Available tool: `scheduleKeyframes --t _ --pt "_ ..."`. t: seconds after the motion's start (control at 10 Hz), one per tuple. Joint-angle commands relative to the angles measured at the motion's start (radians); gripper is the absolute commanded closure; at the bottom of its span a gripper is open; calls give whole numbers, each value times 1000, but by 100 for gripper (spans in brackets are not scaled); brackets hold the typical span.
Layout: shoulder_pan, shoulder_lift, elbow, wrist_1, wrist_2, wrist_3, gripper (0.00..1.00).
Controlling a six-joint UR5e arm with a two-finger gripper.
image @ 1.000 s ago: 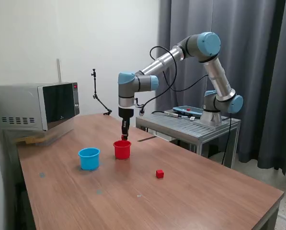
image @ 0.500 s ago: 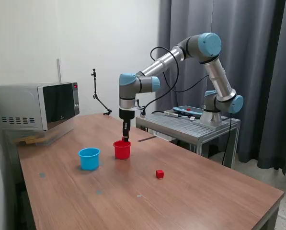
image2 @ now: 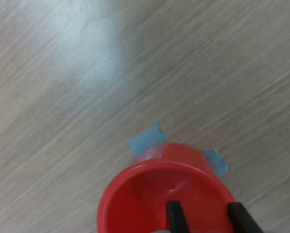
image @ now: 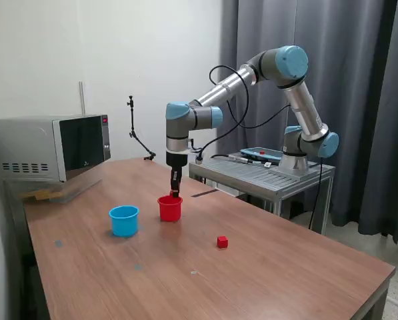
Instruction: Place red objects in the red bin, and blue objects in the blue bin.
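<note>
Exterior view, nearest you first: one red cube sits alone on the bare wooden table, well apart from both cups, towards the exterior view's right; no blue cubes show anywhere in either picture, so you cannot say from here whether they are already inside a cup or simply out of sight. Further back, the light blue cup stands on the exterior view's left, and just beside it, not touching, the red cup. The gripper hangs straight down over the red cup's rim, fingertips about level with the top; a small red speck seems to sit at the tips, but it is too small to call a cube. In the wrist view the two dark fingers stand apart over the cup's mouth, with the gap between them cut off at the frame edge; whether they hold anything, you cannot tell.

Your risk is a release off-centre; the fingers look set towards one side of the mouth, so a cube could clip the rim and bounce onto the table. Lowering further could also nudge the red cup off its blue tape marks. Behind all this stand the microwave and the arm's metal stand.
</note>
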Motion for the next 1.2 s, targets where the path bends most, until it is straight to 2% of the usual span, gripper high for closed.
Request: scheduleKeyframes --t 0.0,1.1 --pt "-1 0 0 0 0 -1 100" --pt "-5 2 2 2 -13 -8 100"
